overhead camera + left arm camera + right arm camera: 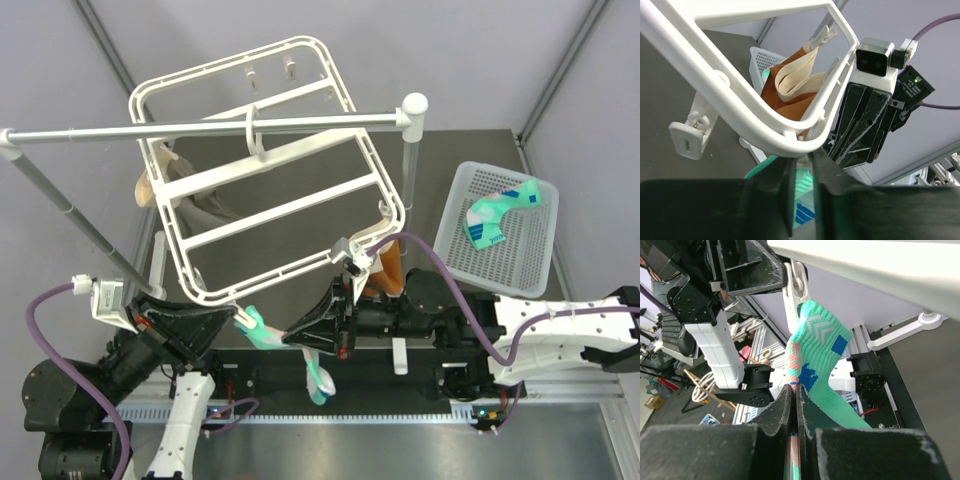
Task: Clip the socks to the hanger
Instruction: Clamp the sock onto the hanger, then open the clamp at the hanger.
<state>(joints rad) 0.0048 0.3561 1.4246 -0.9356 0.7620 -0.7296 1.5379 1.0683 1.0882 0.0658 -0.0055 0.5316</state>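
The right claw (796, 407) is clamped shut on the edge of a teal sock (822, 347), whose pink-edged fabric is pinched between the two black fingers. Above the grip, the sock is stretched upward, and its cuff is met by a white clip (794, 282). That clip is held at the tip of the left claw (802, 200), whose fingers are drawn close together on it, with only a narrow gap left between them. In the left wrist view, teal fabric is seen just beyond these fingers, directly under the rounded near corner of the hanger (740, 107).

From above, both claws are seen side by side below the hanger's near edge, with the sock dangling between and beneath them. The hanger is hung by its hook on a grey rail (200, 128) and is tilted. An orange sock (390, 265) is clipped at its near right corner. A second sock (498, 215), also teal, is left lying in a white basket (535, 260) well off to the right.
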